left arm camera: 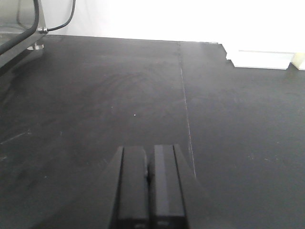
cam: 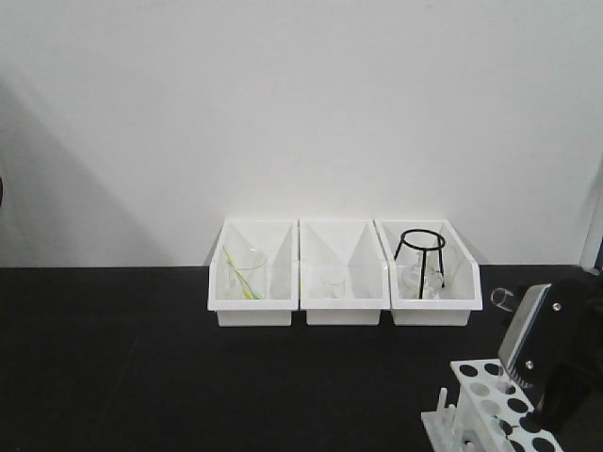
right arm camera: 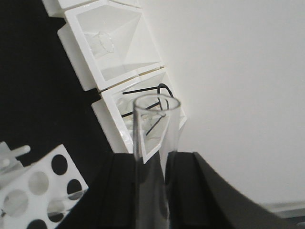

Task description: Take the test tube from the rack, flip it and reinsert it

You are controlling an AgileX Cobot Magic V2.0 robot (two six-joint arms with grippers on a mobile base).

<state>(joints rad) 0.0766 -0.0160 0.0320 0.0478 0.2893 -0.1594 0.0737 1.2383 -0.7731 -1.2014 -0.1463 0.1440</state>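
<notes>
Right gripper (right arm camera: 153, 167) is clamping the test tube (right arm camera: 153, 119) at lower centre of the frame, its open rim pointing upward. The rack (right arm camera: 40, 188) is sitting at lower left. Left gripper (left arm camera: 149, 164) is hanging closed and empty over the table (left arm camera: 95, 95).

Left, middle foreground: open black table (cam: 141, 367), free passage.
Back centre: three white bins (cam: 344, 315) block.
Lower right: rack (cam: 468, 424), right gripper (right arm camera: 152, 164) with test tube (right arm camera: 155, 124) crowd it.

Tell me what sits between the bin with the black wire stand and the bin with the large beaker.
A third white bin holding a small clear glass vessel, shown in the front view.
</notes>
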